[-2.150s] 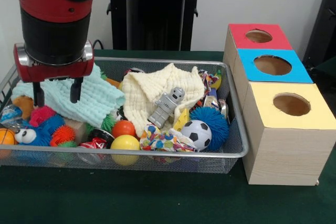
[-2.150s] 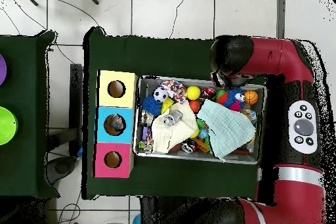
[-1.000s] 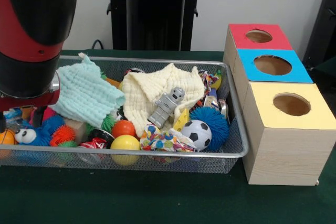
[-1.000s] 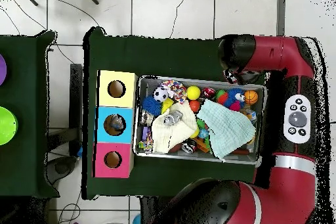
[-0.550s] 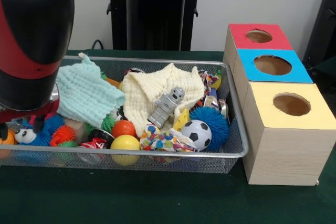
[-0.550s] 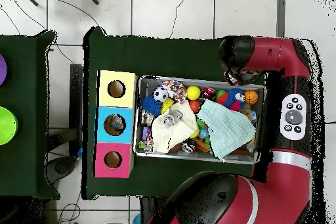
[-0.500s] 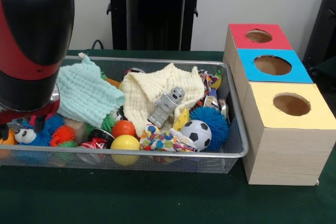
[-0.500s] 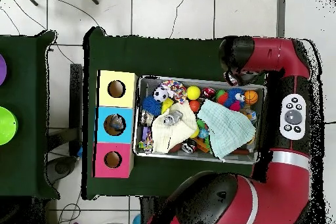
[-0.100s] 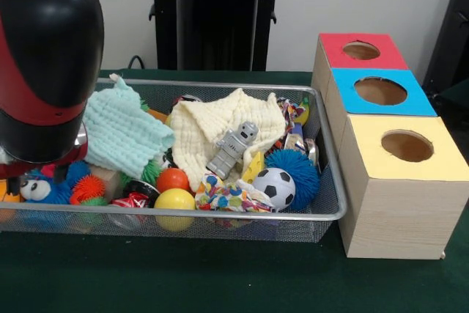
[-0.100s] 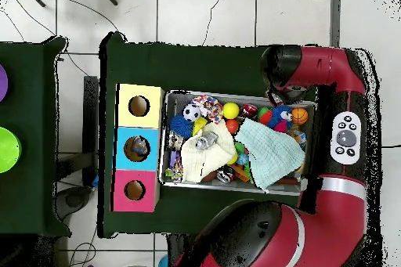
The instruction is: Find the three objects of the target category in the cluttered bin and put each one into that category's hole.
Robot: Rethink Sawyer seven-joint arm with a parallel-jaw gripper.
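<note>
The wire bin [image 9: 220,214] [image 10: 235,188] holds mixed toys: a soccer ball [image 9: 273,187] [image 10: 192,112], a yellow ball [image 9: 174,200] [image 10: 230,110], an orange ball [image 9: 173,179], a blue spiky ball [image 9: 294,166], a grey robot figure [image 9: 233,149] and a small basketball [image 10: 299,116]. A teal cloth [image 9: 121,133] [image 10: 270,153] and a cream cloth [image 9: 212,126] [image 10: 207,156] lie over the pile. My gripper [image 9: 33,170] [image 10: 279,95] is low over the bin's left front corner in the front view, above a blue plush toy [image 9: 47,188]. The arm's bulk hides part of it.
Beside the bin stands a wooden box with three round holes: red top [image 9: 360,50] [image 10: 135,190], blue top [image 9: 379,91] [image 10: 137,148], yellow top [image 9: 407,146] [image 10: 139,106]. A black stand [image 9: 212,20] rises behind the bin. Green cloth [image 9: 220,276] covers the table.
The arm has swung from above the teal cloth toward the bin's left front corner and dropped lower. The teal cloth is still partly hidden; the toys have not shifted.
</note>
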